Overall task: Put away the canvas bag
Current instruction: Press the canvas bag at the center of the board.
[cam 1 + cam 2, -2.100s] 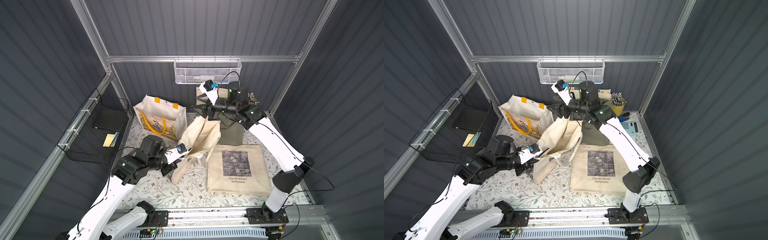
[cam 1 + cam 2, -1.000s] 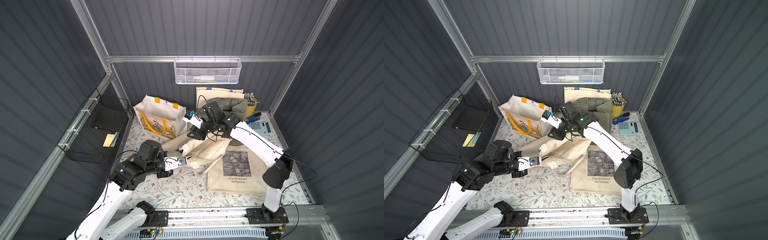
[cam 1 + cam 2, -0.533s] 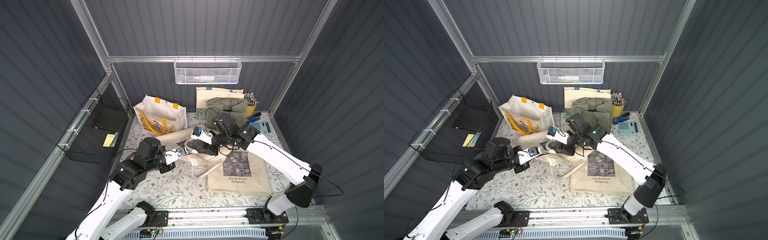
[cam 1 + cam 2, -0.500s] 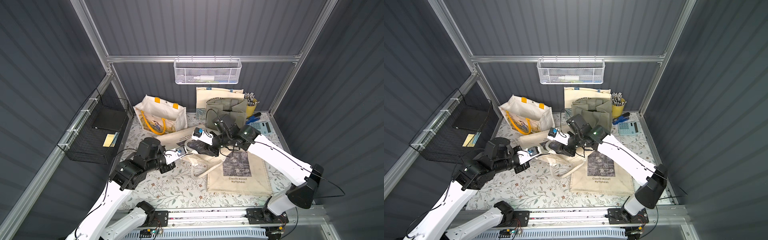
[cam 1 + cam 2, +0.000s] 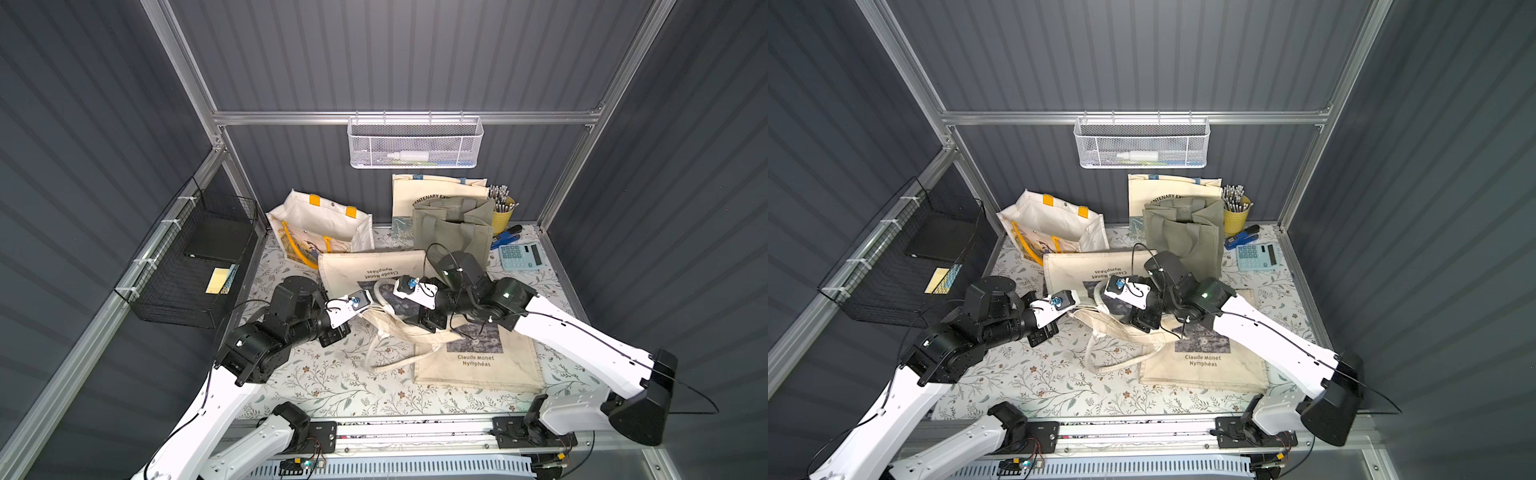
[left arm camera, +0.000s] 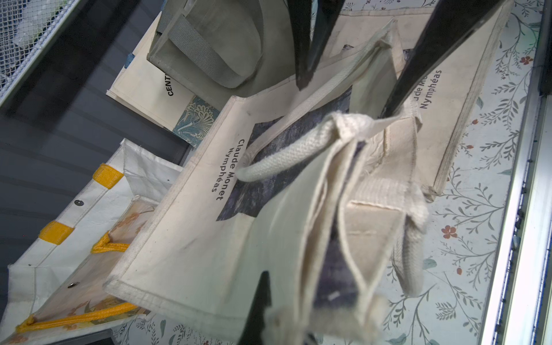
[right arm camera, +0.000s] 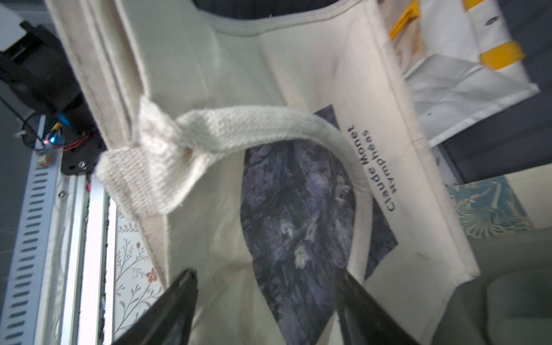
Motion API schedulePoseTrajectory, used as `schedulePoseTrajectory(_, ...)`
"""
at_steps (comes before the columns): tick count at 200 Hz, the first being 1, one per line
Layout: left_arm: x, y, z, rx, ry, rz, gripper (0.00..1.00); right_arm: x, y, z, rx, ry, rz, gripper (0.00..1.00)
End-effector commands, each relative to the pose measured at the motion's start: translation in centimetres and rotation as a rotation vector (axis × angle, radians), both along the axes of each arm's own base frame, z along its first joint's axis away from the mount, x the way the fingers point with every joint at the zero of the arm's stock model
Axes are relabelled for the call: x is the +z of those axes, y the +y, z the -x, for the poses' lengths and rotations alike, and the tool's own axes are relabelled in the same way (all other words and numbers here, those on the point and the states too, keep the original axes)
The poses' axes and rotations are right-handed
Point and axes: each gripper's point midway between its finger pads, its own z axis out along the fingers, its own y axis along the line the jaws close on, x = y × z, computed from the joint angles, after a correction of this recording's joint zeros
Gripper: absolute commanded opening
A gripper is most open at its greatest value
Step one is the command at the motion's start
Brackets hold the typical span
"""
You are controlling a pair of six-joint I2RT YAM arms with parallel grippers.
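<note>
In both top views the canvas bag (image 5: 365, 270) (cream, printed "Claude Monet Nymphéas") hangs crumpled at the centre of the frame above the floral table mat (image 5: 332, 382). Its straps hang over a second Monet tote (image 5: 478, 365) lying flat at lower right. The left gripper (image 5: 368, 309) reaches in from the lower left, clamped on the bag's rim. The right gripper (image 5: 405, 313) hovers just beside it, coming from the right. A yellow-handled tote (image 5: 320, 224) and an olive bag (image 5: 451, 228) stand above centre.

In the left wrist view, bunched rim fabric runs between the left gripper's fingers (image 6: 257, 301), which are closed on it. The right gripper's black fingers (image 6: 307, 44) stand spread near the looped handle (image 6: 283, 158).

In the right wrist view, the right gripper (image 7: 267, 273) gapes wide with nothing pinched, over the bag's printed panel (the handle arches across it).
</note>
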Motion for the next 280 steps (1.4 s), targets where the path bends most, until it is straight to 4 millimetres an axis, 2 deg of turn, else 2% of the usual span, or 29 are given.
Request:
schedulePoseTrajectory(1,2.3,-0.3,-0.1,-0.002,-0.060,0.065,0.00,4.8,-0.4,-1.0,-0.070,-0.141,-0.153,0.90)
schedulePoseTrajectory(22,2.8,-0.4,-0.3,0.010,-0.052,0.080,0.00,4.5,-0.5,-0.6,-0.080,-0.134,-0.143,0.94)
schedulePoseTrajectory(27,2.8,-0.5,-0.3,0.009,-0.051,0.080,0.00,4.0,-0.6,-0.3,-0.081,-0.132,-0.123,0.98)
schedulePoseTrajectory(42,2.8,-0.6,-0.2,-0.001,-0.059,0.082,0.00,2.3,-0.6,0.3,-0.082,-0.134,-0.063,0.99)
schedulePoseTrajectory(46,2.8,-0.6,-0.2,-0.005,-0.064,0.082,0.00,2.9,-1.0,0.8,-0.083,-0.153,-0.078,0.99)
schedulePoseTrajectory(79,2.8,-0.5,0.1,-0.017,-0.090,0.085,0.00,2.6,-1.5,1.8,-0.070,-0.207,-0.092,0.99)
schedulePoseTrajectory(104,2.8,-0.4,0.1,-0.015,-0.080,0.080,0.00,1.8,-1.6,1.5,-0.123,-0.336,-0.016,0.99)
schedulePoseTrajectory(130,2.8,-0.5,0.1,-0.009,-0.060,0.085,0.00,2.4,-1.6,2.0,-0.120,-0.406,-0.045,0.99)
schedulePoseTrajectory(155,3.1,-0.5,0.1,-0.006,-0.062,0.091,0.00,1.3,-2.3,2.9,-0.071,-0.490,0.008,0.99)
schedulePoseTrajectory(172,3.2,-0.5,0.1,-0.007,-0.051,0.089,0.00,1.0,-2.8,3.1,-0.098,-0.575,0.000,0.99)
schedulePoseTrajectory(214,3.4,-0.7,0.2,-0.017,-0.049,0.095,0.00,0.4,-2.0,4.2,-0.157,-0.655,-0.019,0.99)
schedulePoseTrajectory(239,3.7,-0.9,0.2,-0.024,-0.060,0.106,0.00,-1.5,-1.7,3.7,-0.226,-0.764,0.057,0.99)
schedulePoseTrajectory(261,3.6,-1.0,0.6,-0.057,-0.072,0.090,0.00,-1.7,-2.4,2.0,-0.385,-0.808,0.094,0.99)
schedulePoseTrajectory(280,3.4,-0.9,0.9,-0.075,-0.085,0.077,0.00,-2.2,-2.4,1.3,-0.400,-0.831,0.112,0.99)
